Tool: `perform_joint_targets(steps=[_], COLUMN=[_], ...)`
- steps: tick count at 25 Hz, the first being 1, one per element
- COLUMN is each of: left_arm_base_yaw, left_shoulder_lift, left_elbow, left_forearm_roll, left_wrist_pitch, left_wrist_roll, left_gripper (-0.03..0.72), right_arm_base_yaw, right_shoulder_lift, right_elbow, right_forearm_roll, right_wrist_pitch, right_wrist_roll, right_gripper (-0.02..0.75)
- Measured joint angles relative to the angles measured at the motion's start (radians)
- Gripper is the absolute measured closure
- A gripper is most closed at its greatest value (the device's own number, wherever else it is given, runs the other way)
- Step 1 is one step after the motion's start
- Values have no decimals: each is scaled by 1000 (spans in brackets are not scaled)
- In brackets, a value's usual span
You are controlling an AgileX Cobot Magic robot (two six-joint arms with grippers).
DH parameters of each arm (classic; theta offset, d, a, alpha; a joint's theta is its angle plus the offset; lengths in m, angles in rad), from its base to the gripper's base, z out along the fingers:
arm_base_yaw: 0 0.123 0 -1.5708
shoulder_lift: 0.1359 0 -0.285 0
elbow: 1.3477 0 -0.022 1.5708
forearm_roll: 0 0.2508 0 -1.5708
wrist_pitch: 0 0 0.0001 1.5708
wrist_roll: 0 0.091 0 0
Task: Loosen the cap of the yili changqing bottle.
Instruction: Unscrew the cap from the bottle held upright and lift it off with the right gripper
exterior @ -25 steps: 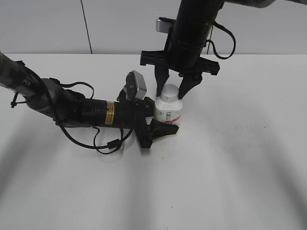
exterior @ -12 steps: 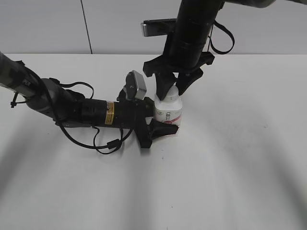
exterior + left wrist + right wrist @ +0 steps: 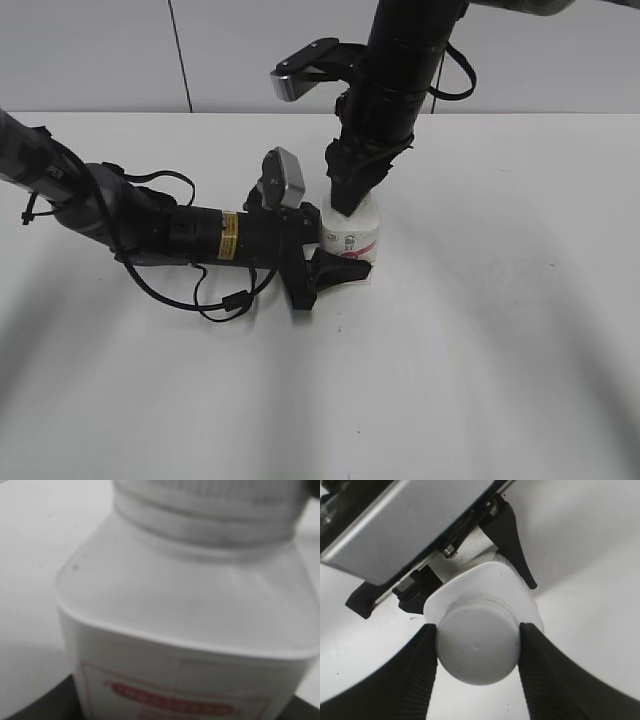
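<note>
The tabletop (image 3: 480, 340) is plain white with a matte finish, and it fills the lower part of the exterior view out to both side edges. Soft, broad grey shadow bands lie across its near half, and a darker shadow sits on it toward the left. Behind its far edge stands a pale grey wall (image 3: 90, 50), split by one thin dark vertical seam (image 3: 179, 55) left of the middle; in both wrist views the same white surface shows as blurred background.
</note>
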Motion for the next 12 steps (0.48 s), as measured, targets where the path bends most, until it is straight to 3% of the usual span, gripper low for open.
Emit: perform_joint_targets(steps=[12], left_arm_base_yaw=[1], left_shoulder_lift=[0], left_elbow=[0], left_forearm_roll=[3], left_wrist_pitch=[-4], left_wrist_roll=[8], left_gripper=[279], right_arm_base_yaw=[0], right_shoulder_lift=[0], right_elbow=[-3], right_forearm_roll=[1], right_wrist_pitch=[0], right_wrist_roll=[-484], right_gripper=[342])
